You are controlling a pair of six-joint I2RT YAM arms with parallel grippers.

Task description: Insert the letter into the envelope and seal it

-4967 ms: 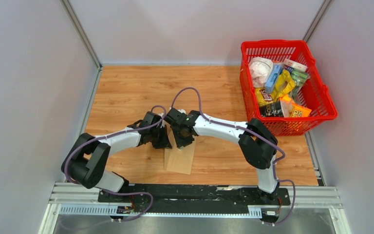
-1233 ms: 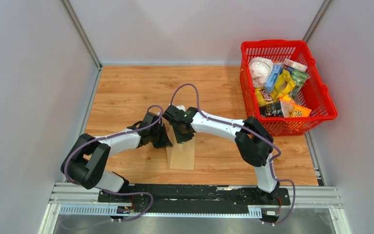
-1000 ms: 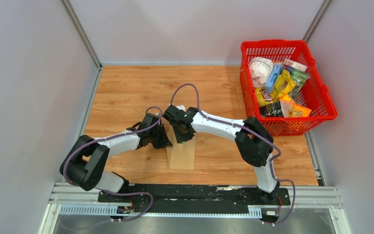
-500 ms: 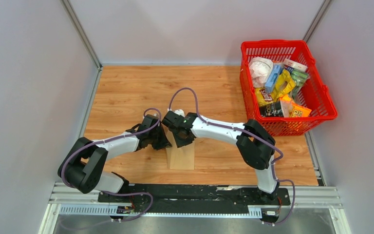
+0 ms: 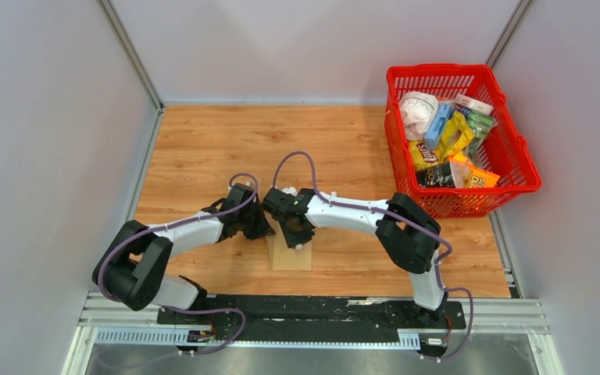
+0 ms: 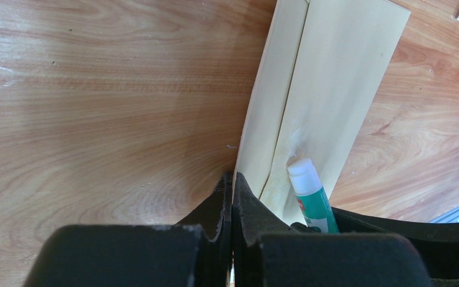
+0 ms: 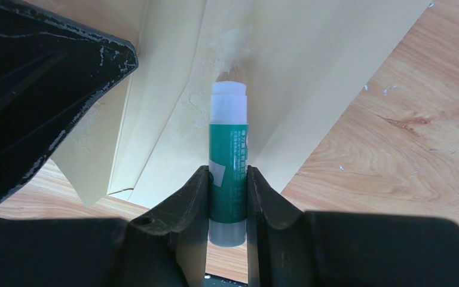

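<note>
The right gripper [image 7: 228, 174] held a glue stick [image 7: 228, 140]. Its two fingers [image 7: 186, 197] were squeezed on the green tube from both sides, with just a narrow gap for the tube. In the right wrist view the white tip pointed to 12 o'clock and sat over the envelope [image 7: 311, 66]. A shiny wet mark was on the paper just past the tip.

The left gripper [image 6: 232, 179] was pressed fully together. It pinched the thin edge of the envelope, at about 9 o'clock from the glue stick. In the left wrist view the envelope ran up and away from the fingers toward 1 o'clock, with a long straight fold line down it.

From above, the envelope lay flat on the wooden table [image 5: 203, 141], close to the near edge, at about 6 o'clock from the middle of the table. Both arms bent in over its far end, the left from 9 o'clock and the right from 3 o'clock.

A red basket [image 5: 437, 70] full of snacks and small packs sat well apart, at about 2 o'clock from the envelope.
</note>
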